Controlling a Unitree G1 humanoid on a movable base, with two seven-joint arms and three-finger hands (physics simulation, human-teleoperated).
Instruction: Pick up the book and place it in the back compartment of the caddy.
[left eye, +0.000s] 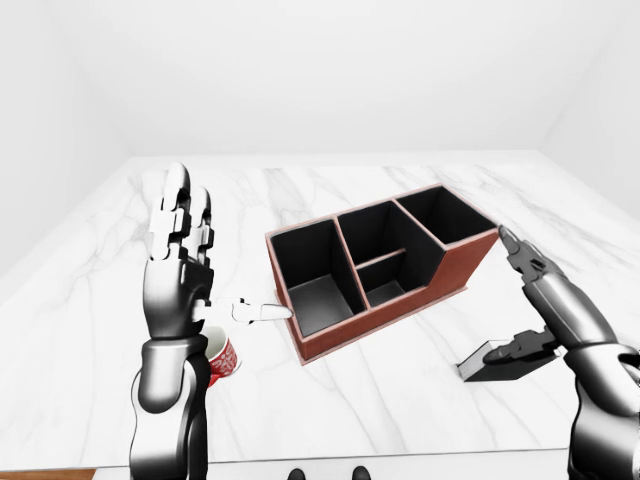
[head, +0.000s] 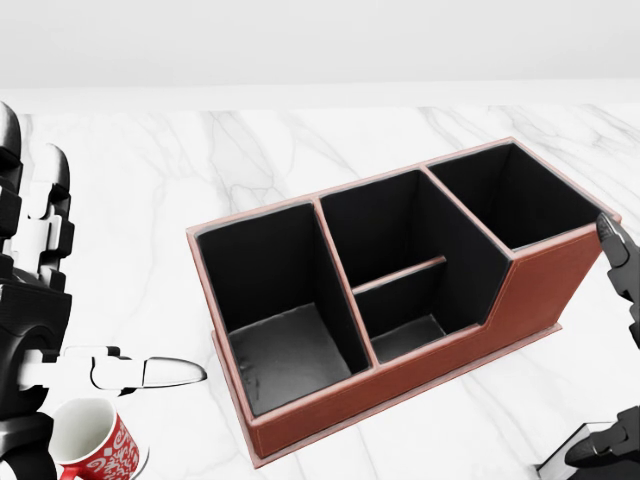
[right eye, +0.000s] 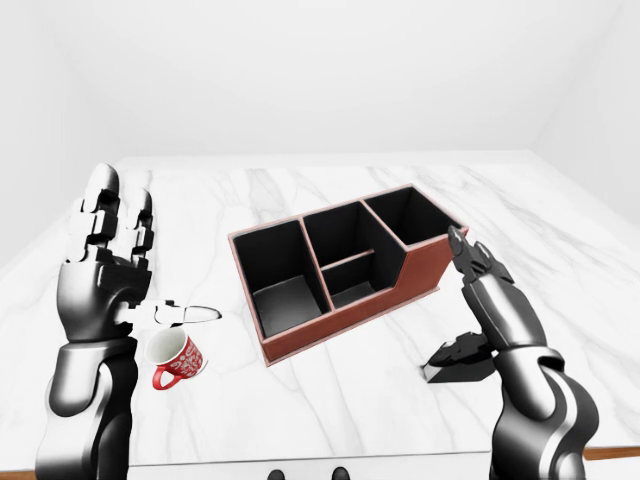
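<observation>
Dark flat book (left eye: 505, 362) lies on white marble counter (left eye: 400, 390), right of brown leather caddy (left eye: 380, 265) with black compartments, well apart from it. Right hand (left eye: 535, 305) open, thumb on book, fingers raised. Left hand (right eye: 105, 270) open, upright above red-and-white patterned mug (right eye: 175, 358).

Light: bright, even, diffuse | Shadows: faint, soft beneath caddy (left eye: 380, 270) and mug (right eye: 176, 359) | Glare: mild sheen on marble table (left eye: 400, 400) | Focus: sharp throughout | Edges: undistorted

Marble table (left eye: 400, 400): caddy (left eye: 380, 265), book (left eye: 505, 365), mug (right eye: 175, 358).
</observation>
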